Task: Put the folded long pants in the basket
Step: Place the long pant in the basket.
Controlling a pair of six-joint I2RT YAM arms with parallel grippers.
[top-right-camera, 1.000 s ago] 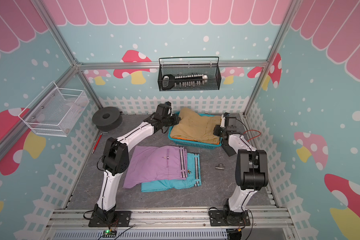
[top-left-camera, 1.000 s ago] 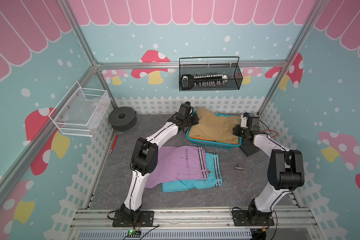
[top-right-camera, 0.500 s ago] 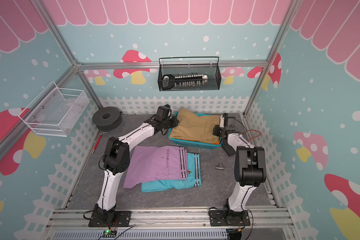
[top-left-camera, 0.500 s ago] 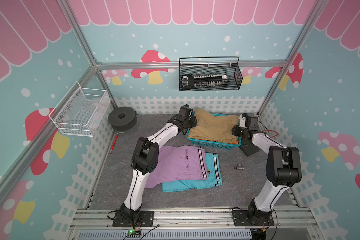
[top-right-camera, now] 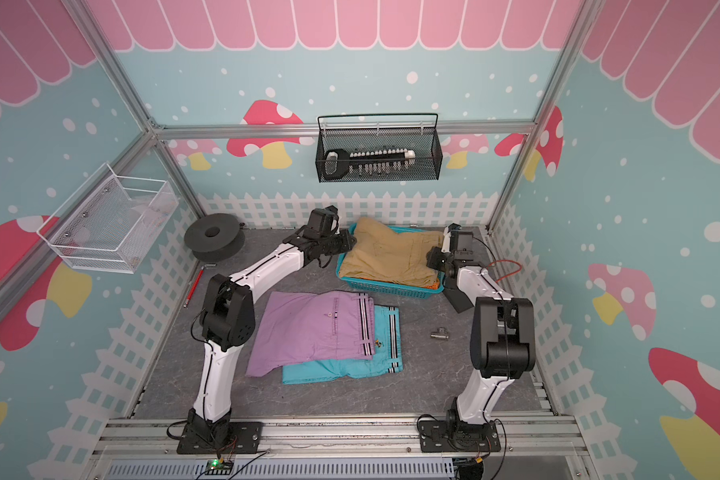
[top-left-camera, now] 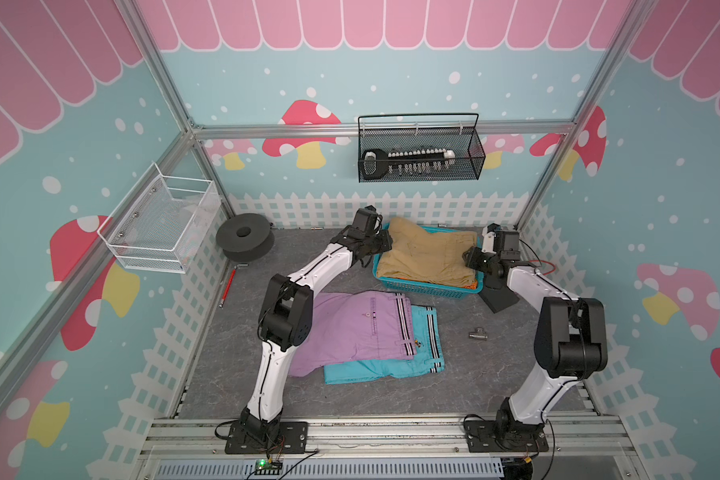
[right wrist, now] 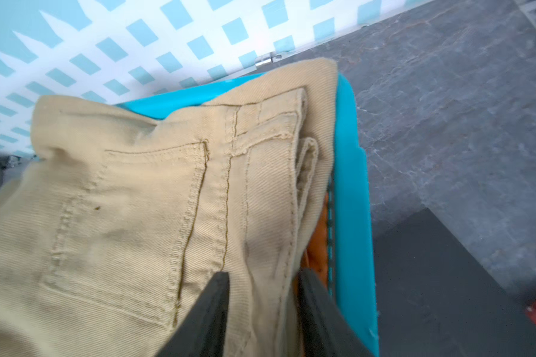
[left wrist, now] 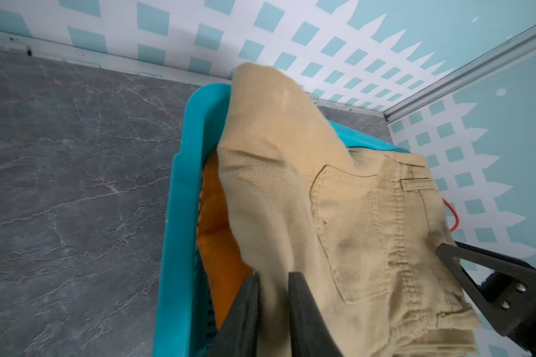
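The khaki folded long pants (top-left-camera: 429, 257) (top-right-camera: 391, 253) lie on top in the teal basket (top-left-camera: 425, 288) (top-right-camera: 387, 287) at the back. One corner rises over the far rim. Orange pants (left wrist: 217, 231) (right wrist: 314, 247) show underneath. My left gripper (left wrist: 273, 278) is at the basket's left end, jaws slightly parted and open, a khaki fold (left wrist: 322, 185) still between them. At the right end my right gripper (right wrist: 263, 275) is open wider around the khaki waistband edge (right wrist: 136, 201). Lilac pants (top-left-camera: 350, 328) lie over turquoise pants (top-left-camera: 391, 365) on the floor in front.
A black wire basket (top-left-camera: 420, 153) hangs on the back wall and a white wire basket (top-left-camera: 163, 228) on the left wall. On the floor are a black spool (top-left-camera: 244, 243), a red pen (top-left-camera: 227, 286), a metal fitting (top-left-camera: 478, 333) and a black wedge (top-left-camera: 497, 297).
Both grippers' jaws have come apart from their grip on the khaki pants, the right more than the left. The arms have barely moved and the pants rest in the basket.
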